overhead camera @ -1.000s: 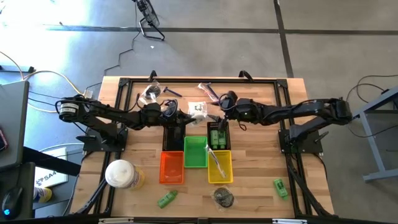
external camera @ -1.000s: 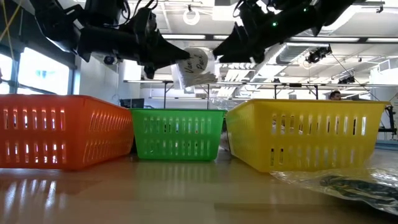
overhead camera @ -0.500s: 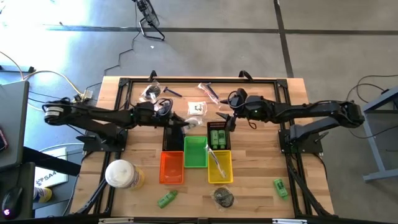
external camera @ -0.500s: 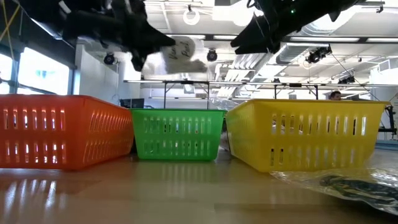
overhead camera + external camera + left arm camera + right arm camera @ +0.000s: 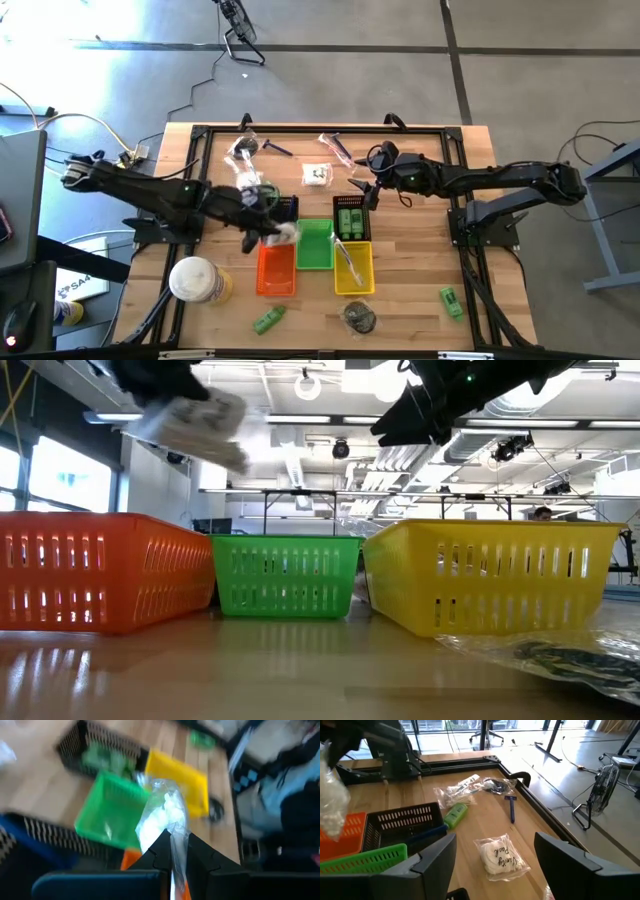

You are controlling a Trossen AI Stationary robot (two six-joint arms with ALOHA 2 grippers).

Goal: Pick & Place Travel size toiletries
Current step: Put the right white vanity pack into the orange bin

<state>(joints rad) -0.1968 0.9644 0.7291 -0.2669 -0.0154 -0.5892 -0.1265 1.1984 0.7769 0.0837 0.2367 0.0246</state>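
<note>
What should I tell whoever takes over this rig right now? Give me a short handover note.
Left gripper: shut on a clear-wrapped white packet, carried above the orange basket and green basket.
Right gripper: open, empty, over the table beside the black basket.
Done: green bottles sit in the black basket; a slim wrapped stick lies in the yellow basket.
Left: drop the held packet; still loose are another white packet, a razor, wrapped items at the far edge, three green tubes and a dark bagged item at the near edge.
</note>
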